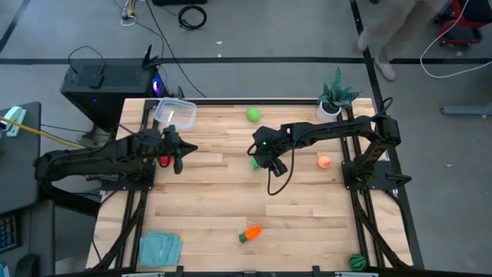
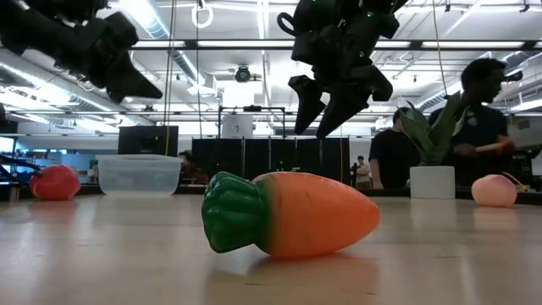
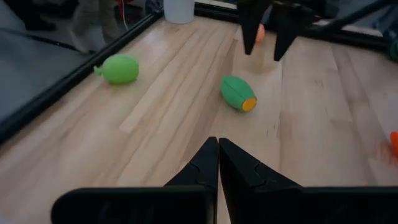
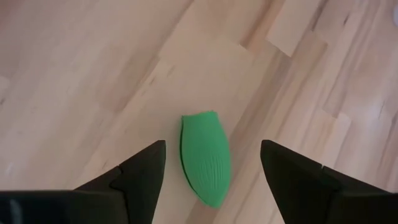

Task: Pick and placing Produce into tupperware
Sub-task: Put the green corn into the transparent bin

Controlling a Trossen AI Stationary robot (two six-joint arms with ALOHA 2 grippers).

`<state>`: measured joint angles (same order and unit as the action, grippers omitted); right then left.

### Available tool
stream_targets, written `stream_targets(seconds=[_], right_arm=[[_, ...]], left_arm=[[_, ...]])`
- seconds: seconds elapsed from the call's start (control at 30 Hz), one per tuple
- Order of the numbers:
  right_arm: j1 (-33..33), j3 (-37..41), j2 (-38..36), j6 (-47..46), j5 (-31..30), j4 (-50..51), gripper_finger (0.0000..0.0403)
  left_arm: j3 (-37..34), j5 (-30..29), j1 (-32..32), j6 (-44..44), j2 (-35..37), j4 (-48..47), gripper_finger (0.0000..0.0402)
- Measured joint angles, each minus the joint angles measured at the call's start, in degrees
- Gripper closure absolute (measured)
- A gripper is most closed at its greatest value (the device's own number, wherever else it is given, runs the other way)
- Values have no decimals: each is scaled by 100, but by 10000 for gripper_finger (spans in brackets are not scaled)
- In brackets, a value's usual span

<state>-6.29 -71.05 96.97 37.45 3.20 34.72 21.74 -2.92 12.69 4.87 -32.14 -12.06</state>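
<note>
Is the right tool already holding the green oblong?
No. In the right wrist view the right tool is open, with the green oblong lying on the table between its fingers, untouched.

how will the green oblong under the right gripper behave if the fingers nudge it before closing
The green oblong lies on its side with rounded, tapered ends, so a nudge would probably roll or spin it. Its ribbed skin may aid grip. The open right gripper straddles it.

No text, label or number can be read anywhere.

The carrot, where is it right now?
In the high view the carrot lies alone near the table's front edge, about mid-width, far from both arms.
</note>
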Motion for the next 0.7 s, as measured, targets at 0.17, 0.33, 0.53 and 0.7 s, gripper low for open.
stream_targets(seconds=[0.17, 0.33, 0.53, 0.7], right_arm=[[-56, 0, -2, -37, -14, 2, 134], [-110, 2, -2, -52, -18, 62, 134], [-108, 2, -4, -406, -13, 62, 134], [-108, 2, -4, -400, -14, 57, 134]], left_arm=[[752, 9, -195, -702, -741, -348, 388], [1213, 4, -439, -1187, -1494, -472, 392], [1381, 1, -586, -1499, -1921, -475, 380], [1383, 3, -586, -1495, -1976, -461, 373]])
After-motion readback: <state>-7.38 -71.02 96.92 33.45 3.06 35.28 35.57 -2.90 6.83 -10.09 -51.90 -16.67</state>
